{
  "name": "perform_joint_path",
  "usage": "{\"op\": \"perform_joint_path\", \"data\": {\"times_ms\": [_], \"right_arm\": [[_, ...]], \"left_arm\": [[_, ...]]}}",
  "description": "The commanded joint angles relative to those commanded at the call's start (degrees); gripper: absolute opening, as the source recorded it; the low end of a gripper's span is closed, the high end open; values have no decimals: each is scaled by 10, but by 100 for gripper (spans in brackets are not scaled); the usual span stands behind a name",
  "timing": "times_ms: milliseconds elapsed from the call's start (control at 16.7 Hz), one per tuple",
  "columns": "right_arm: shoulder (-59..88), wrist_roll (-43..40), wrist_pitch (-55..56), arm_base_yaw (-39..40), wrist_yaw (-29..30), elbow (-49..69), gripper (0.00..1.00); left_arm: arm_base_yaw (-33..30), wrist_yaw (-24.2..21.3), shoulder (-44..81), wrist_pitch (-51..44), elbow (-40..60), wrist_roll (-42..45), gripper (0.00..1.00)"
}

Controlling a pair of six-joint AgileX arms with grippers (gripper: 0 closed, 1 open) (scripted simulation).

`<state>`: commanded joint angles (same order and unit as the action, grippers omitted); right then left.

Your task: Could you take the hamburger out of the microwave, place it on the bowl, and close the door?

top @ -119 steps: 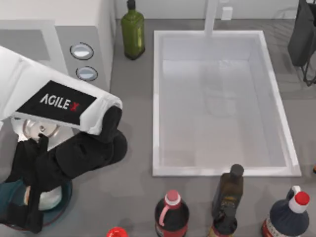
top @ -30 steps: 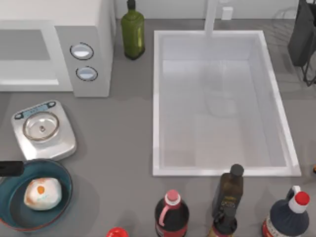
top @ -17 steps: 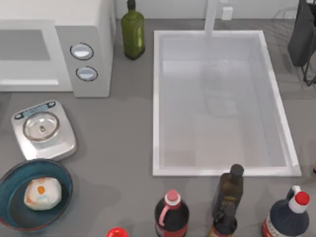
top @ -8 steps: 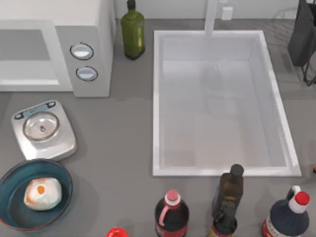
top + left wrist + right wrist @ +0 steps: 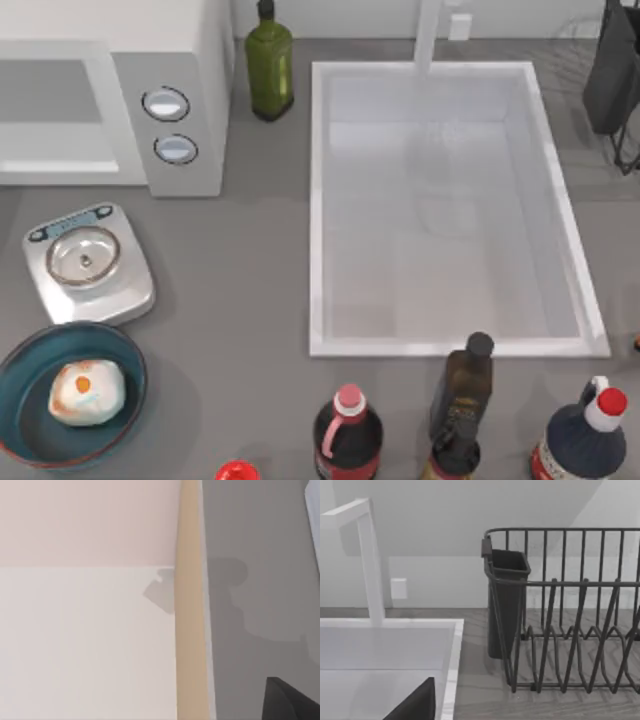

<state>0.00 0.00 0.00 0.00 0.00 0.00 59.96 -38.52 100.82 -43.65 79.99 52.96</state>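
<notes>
- The flat grey table (image 5: 250, 280) is carrying everything. Any sweep toward the door should be travelling above it, not scraping along it.
- The large white boxy microwave (image 5: 120, 100) with two silver-rimmed dials is sitting at the table's far left corner. Its grey front recess is facing the near edge. I am judging the door-closing step to be the one in hand. I cannot tell from the top view whether the white door panel is swung open or already shut.
- The left arm is looking along a pale surface and a tan edge strip, seemingly off to the microwave's left. A dark tip of the left tool (image 5: 290, 705) is showing in the left wrist view. I cannot tell how far open it is or whether it is holding anything. It should be pressing flat against the door's outer face and following the hinge arc.
- The right arm is idling well to the microwave's right, beyond the sink, with the right tool (image 5: 415, 705) facing a wire dish rack. I cannot tell its opening either.
- The wide round dark teal-blue bowl (image 5: 30, 420) is resting well in front of the microwave, beyond the small silver kitchen scale (image 5: 130, 290). The arm should be steering clear of both.
- The small whitish-cream hamburger (image 5: 87, 392) with orange patches is lying inside the bowl, so placing looks finished.
</notes>
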Motion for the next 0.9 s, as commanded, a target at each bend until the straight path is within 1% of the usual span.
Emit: {"op": "perform_joint_path", "data": {"times_ms": [180, 660, 900], "right_arm": [[0, 0, 0, 0, 0, 0, 100], [0, 0, 0, 0, 0, 0, 100], [0, 0, 0, 0, 0, 0, 100]], "left_arm": [[1, 0, 11, 33, -23, 1, 0], [4, -2, 66, 200, -140, 4, 0], [5, -2, 71, 216, -151, 4, 0]]}}
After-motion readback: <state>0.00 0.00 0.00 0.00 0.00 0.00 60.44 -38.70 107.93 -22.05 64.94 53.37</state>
